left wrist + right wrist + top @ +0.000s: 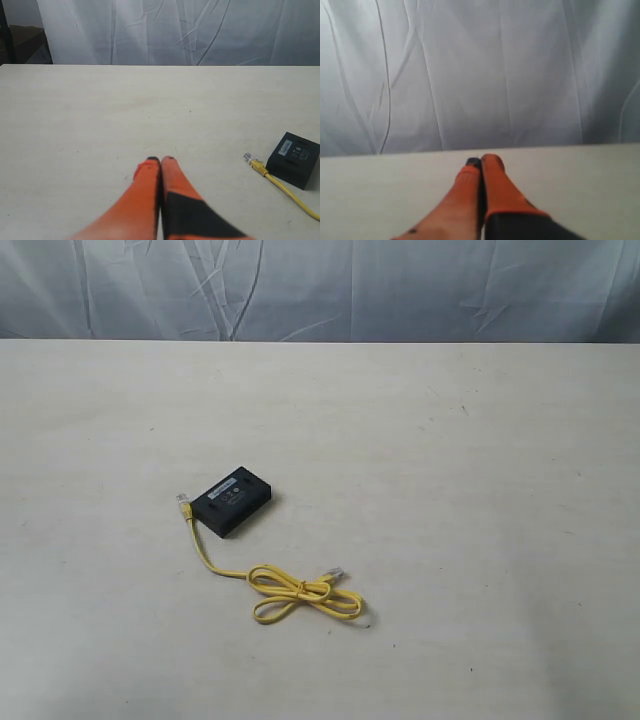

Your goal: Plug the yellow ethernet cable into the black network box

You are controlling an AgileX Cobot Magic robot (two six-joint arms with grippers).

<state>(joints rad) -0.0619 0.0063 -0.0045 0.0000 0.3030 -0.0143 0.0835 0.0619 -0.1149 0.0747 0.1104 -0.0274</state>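
The black network box [235, 500] lies flat on the pale table [450, 490], left of centre, with a pale label strip on top. The yellow ethernet cable [300, 590] runs from a clear plug [183, 500] just left of the box, unplugged, down into loose loops ending in a second plug [335, 572]. In the left wrist view the box [293, 160] and the plug [251, 160] lie off to one side of my left gripper [160, 160], which is shut and empty. My right gripper [482, 161] is shut and empty over bare table. Neither gripper shows in the exterior view.
A wrinkled white cloth backdrop [320, 290] hangs behind the table's far edge. The table [100, 110] is otherwise bare.
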